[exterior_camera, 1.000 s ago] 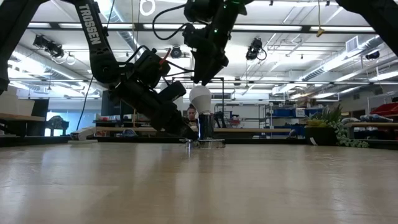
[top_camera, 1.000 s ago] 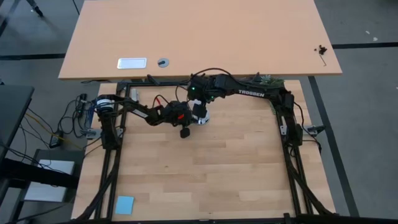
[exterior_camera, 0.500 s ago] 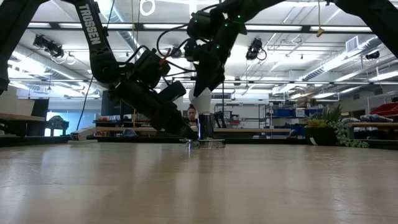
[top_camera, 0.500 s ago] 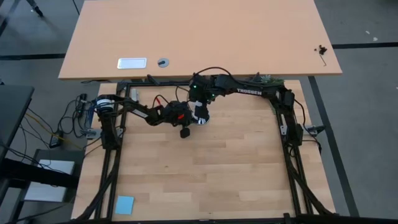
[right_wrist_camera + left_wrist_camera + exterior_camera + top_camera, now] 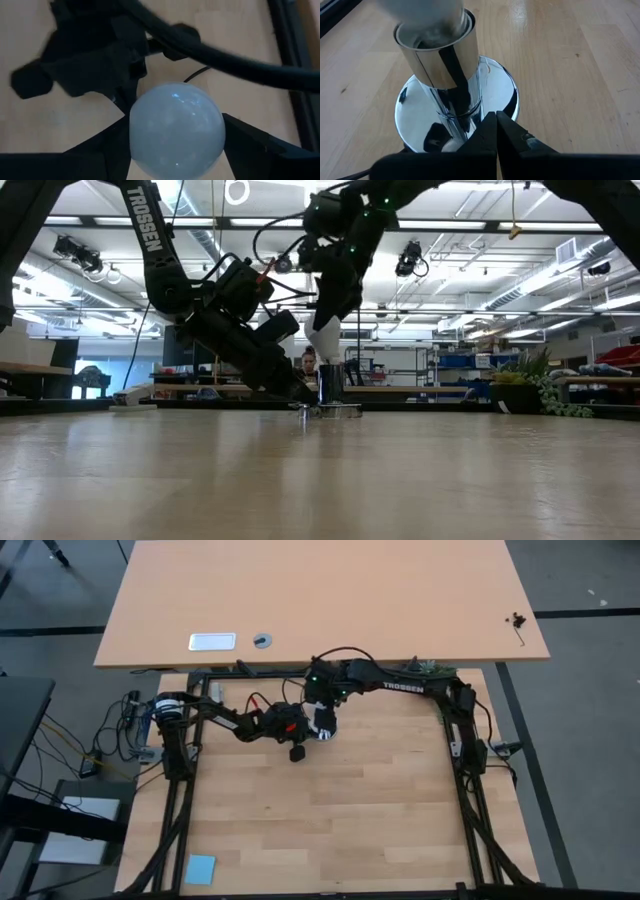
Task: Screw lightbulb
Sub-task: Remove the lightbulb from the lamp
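Note:
The white lightbulb [image 5: 175,130] stands upright with its lower end in a chrome socket tube [image 5: 440,55]. The tube rises from a round chrome base [image 5: 507,95] lying on the wooden table. My right gripper [image 5: 175,145] comes from above and is part open around the bulb; in the low view its fingers cover the bulb's upper part [image 5: 322,340]. My left gripper [image 5: 496,122] is shut, its tips low on the chrome base beside the tube. In the high view both grippers meet near the table's far middle [image 5: 320,730]. My left gripper presses its shut fingertips [image 5: 490,131] down on the near part of the chrome base's rim [image 5: 512,107], slanting down from the table's left. The base lies flat on the table. My right gripper has the bulb's round glass between its two fingers, one on each side [image 5: 134,131]. The fingers [image 5: 240,140] point steeply down from above. The bulb stays upright in the socket.
A black cord [image 5: 197,74] runs from the socket's base across the wood. A blue pad [image 5: 200,868] lies at the near left corner. A second, lighter table [image 5: 320,600] stands behind the far edge. The near half of the work table holds nothing else.
My right gripper has come down from just above the bulb until its fingers stand around the bulb's upper part, and it has turned a little. The bulb, the socket and my left gripper have stayed where they were.

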Available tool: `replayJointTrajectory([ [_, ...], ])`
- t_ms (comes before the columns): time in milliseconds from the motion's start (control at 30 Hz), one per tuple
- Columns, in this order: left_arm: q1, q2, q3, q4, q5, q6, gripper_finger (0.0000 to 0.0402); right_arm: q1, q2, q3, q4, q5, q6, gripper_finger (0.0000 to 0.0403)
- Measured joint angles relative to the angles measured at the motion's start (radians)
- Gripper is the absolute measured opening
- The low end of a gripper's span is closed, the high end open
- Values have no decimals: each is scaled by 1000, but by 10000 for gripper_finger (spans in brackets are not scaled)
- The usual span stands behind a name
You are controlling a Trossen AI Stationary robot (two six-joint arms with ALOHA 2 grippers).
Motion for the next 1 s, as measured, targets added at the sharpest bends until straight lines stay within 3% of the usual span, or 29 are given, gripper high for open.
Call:
replayJointTrajectory([
  [300,0,0,0,0,-1,1,1,0,-126,0,-9,24,33,270],
  [467,0,0,0,0,-4,2,1,-40,-181,2,-154,104,59,273],
  [600,0,0,0,0,-5,2,1,-109,-172,-13,-238,-16,91,272],
  [800,0,0,0,0,-7,2,1,-175,-162,-262,-57,-244,142,273],
  [1000,-1,0,0,0,-17,15,1,-180,-162,-493,191,-268,250,272],
])
